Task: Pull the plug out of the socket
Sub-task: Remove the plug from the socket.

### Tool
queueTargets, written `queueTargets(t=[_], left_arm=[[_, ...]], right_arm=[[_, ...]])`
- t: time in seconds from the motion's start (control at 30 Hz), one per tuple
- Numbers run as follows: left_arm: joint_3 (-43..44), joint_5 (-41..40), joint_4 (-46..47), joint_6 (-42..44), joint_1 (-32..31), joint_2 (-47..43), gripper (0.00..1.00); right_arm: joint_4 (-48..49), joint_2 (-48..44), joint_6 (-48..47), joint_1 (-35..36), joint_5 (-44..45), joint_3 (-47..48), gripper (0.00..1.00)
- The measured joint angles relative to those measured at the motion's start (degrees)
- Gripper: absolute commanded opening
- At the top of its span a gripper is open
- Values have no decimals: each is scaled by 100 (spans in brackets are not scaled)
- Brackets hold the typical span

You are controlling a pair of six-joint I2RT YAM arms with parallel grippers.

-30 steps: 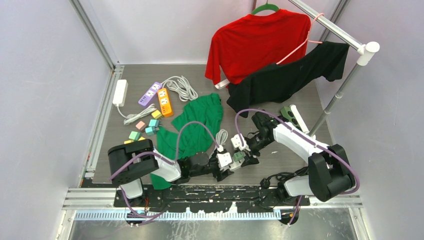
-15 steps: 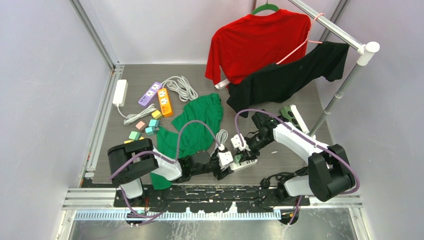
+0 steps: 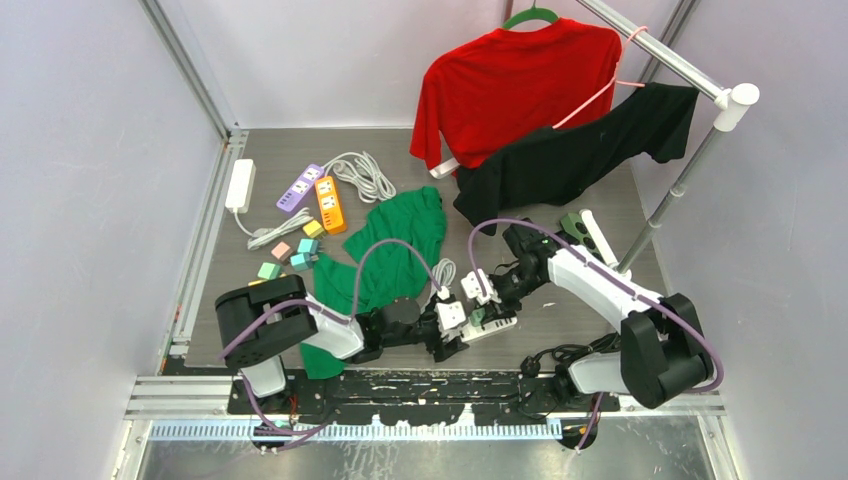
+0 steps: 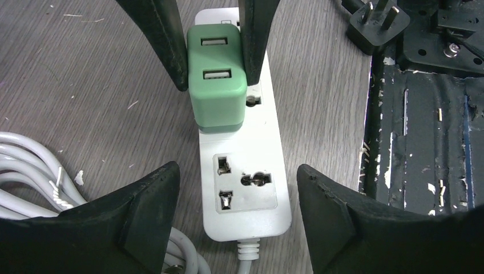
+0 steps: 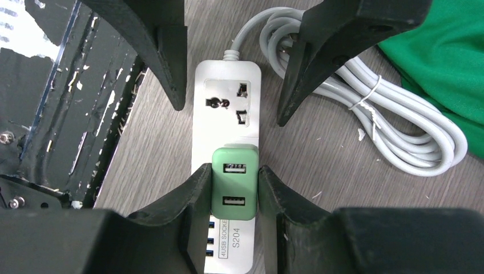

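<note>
One grip; right end effector (image 5: 233, 174) clamped on plug (image 5: 234, 191); left end effector (image 4: 235, 177) wide, astride socket strip (image 4: 268, 142)

Three shirts (image 3: 520, 75), one green plug (image 4: 217, 85), one purple strip (image 3: 300, 187), one orange strip (image 3: 330, 204), two arms (image 3: 590, 280).

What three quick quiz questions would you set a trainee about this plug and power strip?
1. True or false: the right gripper is clamped on the green plug.
2. The left gripper has its jaws: A shut; B open, either side of the power strip; C holding the plug.
3. Fill in: the plug sits in a ___ power strip.
Key: 1 true; 2 B; 3 white.
</note>
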Motion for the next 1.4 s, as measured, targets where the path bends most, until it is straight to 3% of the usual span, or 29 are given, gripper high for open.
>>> queueTargets(t=[0.53, 0.87, 1.0, 1.23, 1.4], left_arm=[[284, 404, -254, -2, 201, 166, 51], [354, 494, -348, -46, 254, 197, 2], [352, 590, -289, -61, 313, 221, 0], [341, 737, -219, -127, 376, 243, 0], [343, 754, -256, -81, 382, 243, 0]], right_arm=[[-275, 131, -201, -55, 195, 251, 4], [-463, 553, 289, -205, 168, 564, 1], [-654, 562, -11, -446, 42, 575, 1], [-1137, 726, -1488, -551, -170, 525, 1], [-894, 684, -1008, -348, -122, 520, 1]])
